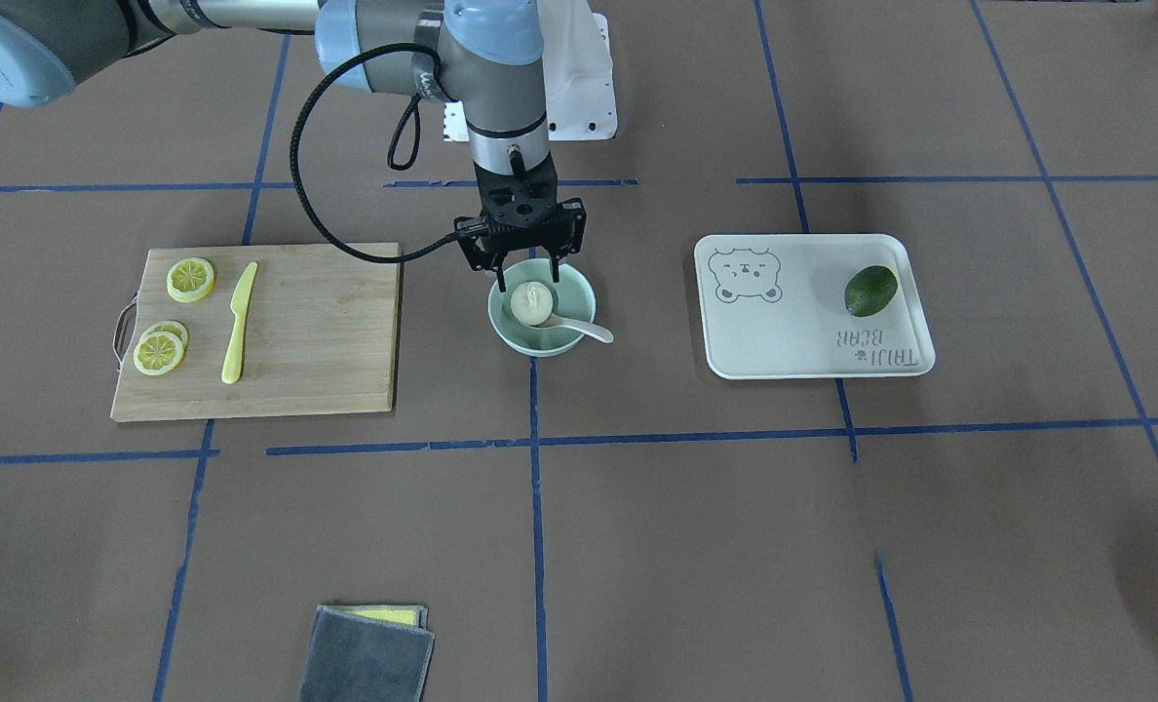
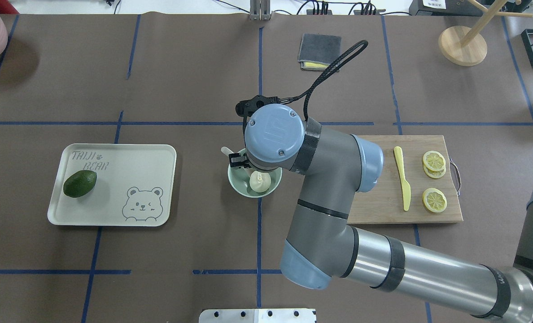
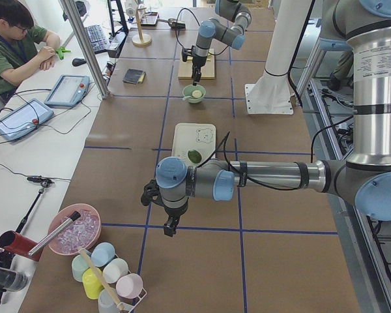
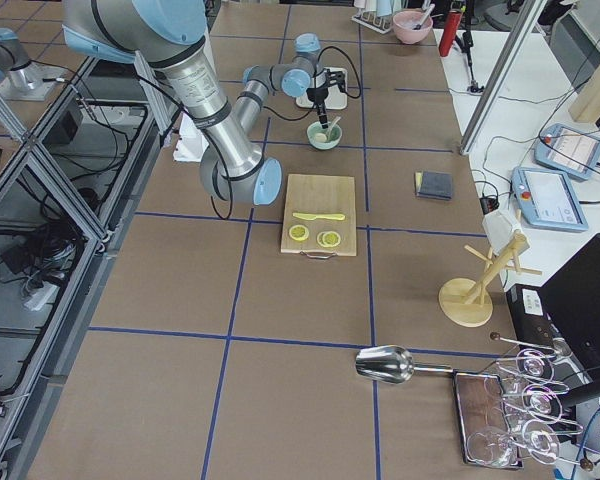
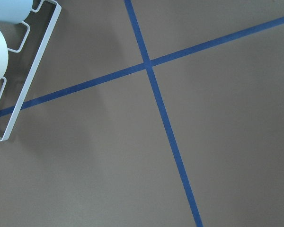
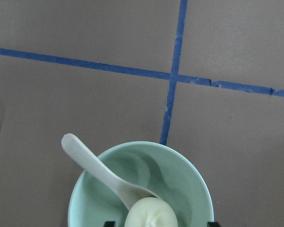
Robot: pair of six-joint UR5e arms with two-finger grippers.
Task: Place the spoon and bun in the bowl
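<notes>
The pale mint-green bowl (image 1: 540,343) stands at the table's middle. The white bun (image 1: 530,302) lies inside it. The off-white spoon (image 1: 584,330) rests in the bowl with its scoop beside the bun and its handle out over the rim. My right gripper (image 1: 528,278) is open and empty just above the bowl and holds nothing. In the right wrist view the bowl (image 6: 180,175), spoon (image 6: 92,163) and bun (image 6: 151,215) sit right below. My left gripper (image 3: 171,228) hangs over bare table far from the bowl; I cannot tell whether it is open or shut.
A wooden cutting board (image 1: 326,331) carries lemon slices (image 1: 191,279) and a yellow knife (image 1: 239,322). A white tray (image 1: 784,331) holds a dark green fruit (image 1: 870,291). A grey cloth (image 1: 369,653) lies at the near edge. A wire cup rack (image 5: 19,71) is by the left gripper.
</notes>
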